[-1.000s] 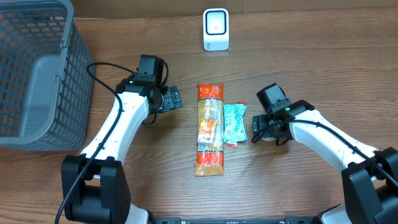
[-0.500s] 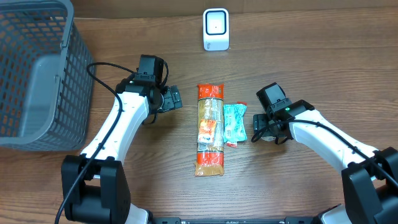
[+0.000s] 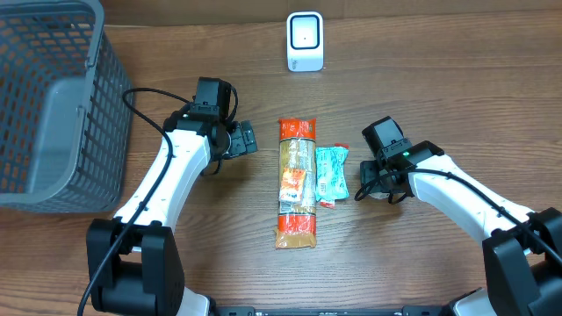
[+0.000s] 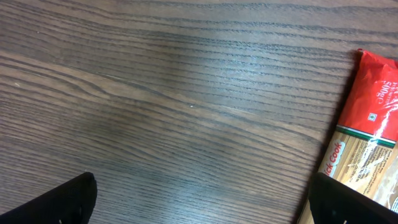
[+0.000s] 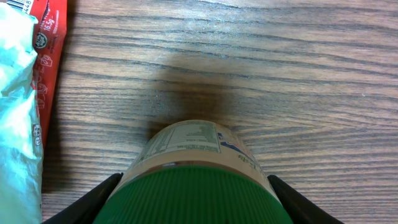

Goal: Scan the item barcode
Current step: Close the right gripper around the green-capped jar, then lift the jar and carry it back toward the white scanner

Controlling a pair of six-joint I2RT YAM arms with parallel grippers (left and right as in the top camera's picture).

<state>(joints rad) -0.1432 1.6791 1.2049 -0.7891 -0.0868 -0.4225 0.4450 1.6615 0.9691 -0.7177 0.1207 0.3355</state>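
Right end effector [image 5: 196, 202] straddles a green-lidded jar [image 5: 193, 146] on the bench [image 3: 421, 88]; its fingers [image 5: 102, 196] sit tight beside the lid on both sides, but whether they already press on it cannot be told. Left end effector [image 3: 244, 139] is open wide and empty, low over bare wood just left of the long packet [image 3: 296, 183].

Risks, as judged:
- The hold looks set on the lid rather than the body, so the jar could tip or slip out on lifting.
- The printed label faces the wrist; no barcode can be made out, so the jar may reach the scanner [image 3: 305, 40] with the wrong face presented.
- The teal pouch [image 3: 331, 173] lies near the jar's left side, touching the long packet; a leftward sweep could drag both.

Room for moving: bench between jar and scanner is unobstructed on the right-hand side. The scanner stands near the far edge. The basket [image 3: 97, 53] sits well apart at far left, beside the left arm
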